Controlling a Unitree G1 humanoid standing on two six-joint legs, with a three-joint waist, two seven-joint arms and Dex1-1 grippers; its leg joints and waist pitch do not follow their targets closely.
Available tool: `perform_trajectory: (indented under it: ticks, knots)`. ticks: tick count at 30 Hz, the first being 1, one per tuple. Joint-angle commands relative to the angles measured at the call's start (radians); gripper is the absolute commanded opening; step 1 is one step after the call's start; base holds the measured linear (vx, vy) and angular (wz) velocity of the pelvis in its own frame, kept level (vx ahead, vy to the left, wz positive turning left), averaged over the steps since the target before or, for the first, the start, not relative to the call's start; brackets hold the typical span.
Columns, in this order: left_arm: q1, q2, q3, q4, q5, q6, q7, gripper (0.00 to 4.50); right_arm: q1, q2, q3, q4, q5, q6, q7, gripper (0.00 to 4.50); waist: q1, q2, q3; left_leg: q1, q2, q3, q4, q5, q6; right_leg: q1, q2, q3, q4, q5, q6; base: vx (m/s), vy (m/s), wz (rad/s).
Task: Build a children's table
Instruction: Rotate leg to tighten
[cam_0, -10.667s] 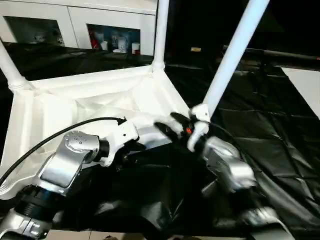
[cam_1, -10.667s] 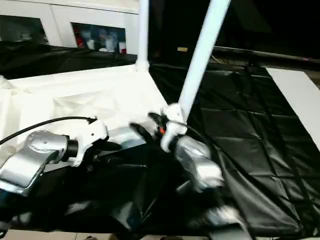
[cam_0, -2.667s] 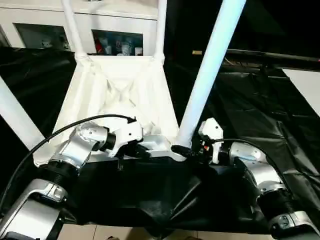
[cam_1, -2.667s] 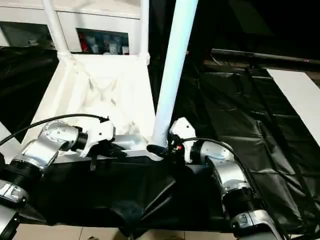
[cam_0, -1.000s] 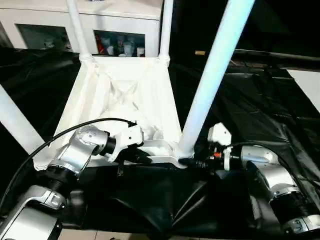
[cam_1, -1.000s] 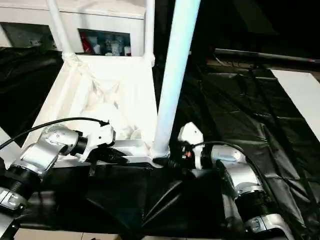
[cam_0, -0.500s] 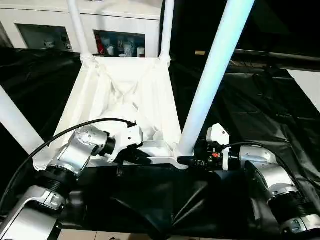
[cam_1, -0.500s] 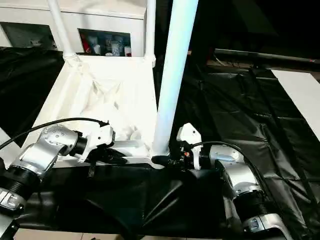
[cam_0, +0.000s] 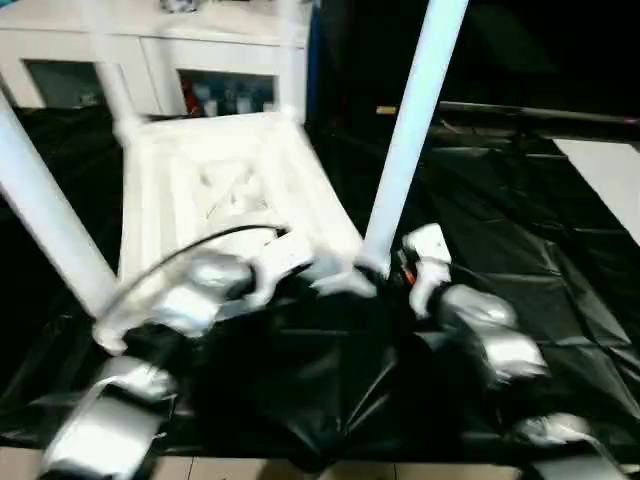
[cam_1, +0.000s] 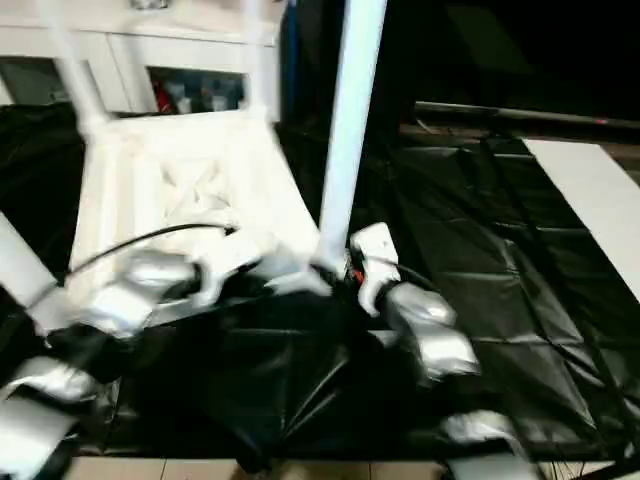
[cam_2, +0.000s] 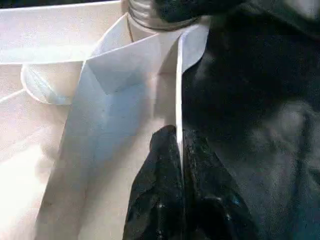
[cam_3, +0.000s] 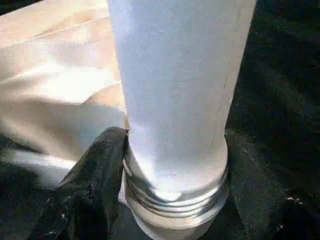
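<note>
The children's table lies upside down: its white ribbed top (cam_0: 220, 180) rests on black sheeting, with white tube legs standing up from its corners. My left gripper (cam_2: 178, 132) is shut on the thin near rim (cam_2: 178, 75) of the top, one black finger on each side. My right gripper (cam_3: 176, 137) sits at the foot of the near right leg (cam_0: 405, 140), its fingers (cam_3: 95, 185) pressed against both sides of the leg's threaded base (cam_3: 175, 200) by the corner socket. Another leg (cam_0: 50, 220) rises at the near left.
Crumpled black sheeting (cam_0: 520, 200) covers the surface all around the top. A white glass-door cabinet (cam_0: 200, 70) stands behind the table. A white panel (cam_0: 605, 170) lies at the far right edge.
The whole picture has swung and blurred, so the camera moved. My right gripper has come in around the near right leg's base and its jaws have narrowed onto it. The left grip is unchanged.
</note>
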Motion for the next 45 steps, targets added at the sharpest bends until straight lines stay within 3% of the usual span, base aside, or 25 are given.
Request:
perform_trajectory:
  ticks: [1, 3, 6, 7, 8, 12, 15, 17, 20, 21, 25, 26, 28, 30, 33, 34, 37, 40, 43, 45]
  knots:
    - [0.01, -0.05, 0.019, 0.065, 0.0, 0.023, 0.115, 0.0, 0.002, 0.024, -0.008, 0.06, -0.051, 0.037, -0.14, 2.64, -0.002, -0.007, -0.044, 0.0, 0.005, 0.003, -0.067, -0.257, -0.009, 0.033, -0.048, 0.025, -0.092, -0.337, -0.155, 0.0, 0.0, 0.0]
    - [0.006, -0.061, 0.013, 0.077, 0.008, 0.024, 0.128, 0.0, -0.001, 0.038, 0.0, 0.063, -0.059, 0.034, -0.151, 2.64, 0.0, -0.005, -0.047, -0.002, 0.004, 0.004, -0.065, -0.237, -0.001, 0.035, -0.047, 0.026, -0.088, -0.279, -0.163, 0.0, 0.0, 0.0]
    - [-0.011, -0.088, -0.001, 0.124, 0.04, -0.001, 0.161, 0.0, -0.005, 0.08, 0.035, 0.054, -0.069, -0.034, -0.075, 2.64, 0.004, -0.005, -0.049, -0.004, 0.004, 0.007, -0.063, -0.227, 0.027, 0.039, -0.048, 0.026, -0.089, -0.235, -0.172, 0.0, 0.0, 0.0]
    - [-0.01, -0.085, -0.004, 0.121, 0.041, -0.007, 0.153, 0.0, 0.003, 0.081, 0.031, 0.031, -0.051, -0.054, -0.037, 3.2, 0.008, -0.006, -0.048, -0.005, 0.005, 0.007, -0.064, -0.224, 0.033, 0.04, -0.048, 0.025, -0.089, -0.236, -0.169, 0.0, 0.0, 0.0]
    - [-0.007, -0.075, -0.013, 0.11, 0.045, -0.017, 0.132, 0.0, 0.012, 0.078, 0.019, -0.007, -0.007, -0.071, 0.027, 3.34, 0.011, -0.007, -0.049, -0.004, 0.005, 0.007, -0.064, -0.221, 0.038, 0.041, -0.049, 0.025, -0.089, -0.236, -0.168, 0.0, 0.0, 0.0]
    - [0.007, -0.048, -0.02, 0.072, 0.031, -0.024, 0.074, 0.0, 0.015, 0.032, 0.031, -0.044, 0.006, -0.075, 0.1, 3.66, 0.01, -0.011, -0.046, -0.012, 0.005, 0.004, -0.068, -0.228, 0.044, 0.046, -0.049, 0.022, -0.089, -0.262, -0.163, 0.0, 0.0, 0.0]
    - [0.024, -0.015, -0.03, 0.036, 0.031, -0.037, 0.019, 0.0, 0.021, -0.033, 0.055, -0.073, 0.012, -0.029, 0.198, 3.87, 0.005, -0.011, -0.046, -0.009, 0.008, 0.001, -0.069, -0.253, 0.041, 0.043, -0.05, 0.021, -0.093, -0.315, -0.156, 0.0, 0.0, 0.0]
    - [0.048, 0.025, -0.034, -0.006, 0.017, -0.073, -0.07, 0.0, 0.039, -0.126, 0.093, -0.111, -0.007, -0.034, 0.332, 3.87, 0.004, -0.012, -0.044, -0.009, 0.009, 0.003, -0.068, -0.259, 0.047, 0.039, -0.05, 0.022, -0.095, -0.312, -0.162, 0.0, 0.0, 0.0]
    - [0.082, 0.073, -0.048, -0.064, -0.019, -0.142, -0.204, 0.0, 0.058, -0.2, 0.102, -0.147, -0.001, -0.044, 0.448, 3.87, 0.004, -0.012, -0.045, -0.011, 0.011, 0.005, -0.065, -0.243, 0.063, 0.039, -0.051, 0.025, -0.092, -0.281, -0.174, 0.0, 0.0, 0.0]
    - [0.082, 0.073, -0.048, -0.064, -0.019, -0.142, -0.204, 0.0, 0.058, -0.2, 0.102, -0.147, -0.001, -0.044, 0.448, 3.87, 0.004, -0.012, -0.048, -0.01, 0.012, 0.007, -0.064, -0.227, 0.067, 0.039, -0.051, 0.026, -0.089, -0.253, -0.185, 0.0, 0.0, 0.0]
    - [0.143, 0.144, -0.074, -0.191, -0.113, -0.139, -0.423, 0.0, 0.077, -0.261, 0.105, -0.184, 0.007, -0.065, 0.562, 3.87, 0.014, -0.007, -0.053, -0.006, 0.017, 0.011, -0.059, -0.163, 0.082, 0.038, -0.048, 0.026, -0.071, -0.093, -0.235, 0.0, 0.0, 0.0]
    - [0.154, 0.153, -0.071, -0.221, -0.135, -0.118, -0.45, 0.0, 0.082, -0.273, 0.11, -0.196, 0.014, -0.06, 0.592, 3.87, 0.017, -0.006, -0.055, -0.008, 0.017, 0.011, -0.059, -0.118, 0.094, 0.045, -0.045, 0.024, -0.058, 0.003, -0.257, 0.0, 0.0, 0.0]
    - [0.164, 0.16, -0.064, -0.257, -0.166, -0.101, -0.478, 0.0, 0.089, -0.284, 0.123, -0.214, 0.023, -0.053, 0.626, 3.87, 0.015, -0.006, -0.054, -0.008, 0.016, 0.012, -0.058, -0.116, 0.104, 0.045, -0.044, 0.022, -0.057, 0.032, -0.272, 0.0, 0.0, 0.0]
    - [0.167, 0.163, -0.063, -0.268, -0.169, -0.097, -0.486, 0.0, 0.095, -0.294, 0.135, -0.229, 0.037, -0.039, 0.658, 3.87, 0.015, -0.006, -0.053, -0.007, 0.017, 0.012, -0.058, -0.124, 0.104, 0.047, -0.045, 0.022, -0.058, 0.022, -0.273, 0.0, 0.0, 0.0]
    - [0.169, 0.17, -0.057, -0.279, -0.164, -0.096, -0.495, 0.0, 0.105, -0.315, 0.166, -0.253, 0.05, -0.02, 0.716, 3.87, 0.016, -0.01, -0.049, -0.008, 0.015, 0.012, -0.059, -0.161, 0.093, 0.046, -0.049, 0.023, -0.068, -0.072, -0.253, 0.0, 0.0, 0.0]
    - [0.169, 0.172, -0.054, -0.278, -0.163, -0.1, -0.499, 0.0, 0.104, -0.315, 0.17, -0.25, 0.047, -0.019, 0.723, 3.62, 0.016, -0.011, -0.048, -0.008, 0.015, 0.012, -0.059, -0.171, 0.085, 0.044, -0.049, 0.024, -0.07, -0.104, -0.244, 0.0, 0.0, 0.0]
    - [0.171, 0.18, -0.048, -0.286, -0.162, -0.098, -0.506, 0.0, 0.1, -0.305, 0.159, -0.239, 0.041, -0.021, 0.733, 3.49, 0.015, -0.01, -0.047, -0.008, 0.016, 0.01, -0.061, -0.187, 0.068, 0.043, -0.05, 0.025, -0.073, -0.149, -0.228, 0.0, 0.0, 0.0]
    - [0.174, 0.188, -0.049, -0.299, -0.171, -0.084, -0.512, 0.0, 0.1, -0.304, 0.154, -0.241, 0.044, -0.018, 0.742, 3.12, 0.014, -0.009, -0.05, -0.007, 0.015, 0.01, -0.059, -0.165, 0.066, 0.044, -0.048, 0.025, -0.067, -0.103, -0.235, 0.0, 0.0, 0.0]
    - [0.175, 0.19, -0.048, -0.299, -0.168, -0.08, -0.511, 0.0, 0.102, -0.307, 0.157, -0.246, 0.053, -0.008, 0.745, 3.05, 0.013, -0.01, -0.051, -0.009, 0.013, 0.011, -0.057, -0.136, 0.081, 0.047, -0.046, 0.024, -0.062, -0.045, -0.249, 0.0, 0.0, 0.0]
    - [0.176, 0.19, -0.046, -0.298, -0.167, -0.079, -0.512, 0.0, 0.103, -0.309, 0.158, -0.247, 0.056, -0.005, 0.745, 2.77, 0.013, -0.012, -0.051, -0.008, 0.014, 0.012, -0.056, -0.138, 0.084, 0.046, -0.047, 0.024, -0.063, -0.051, -0.25, 0.0, 0.0, 0.0]
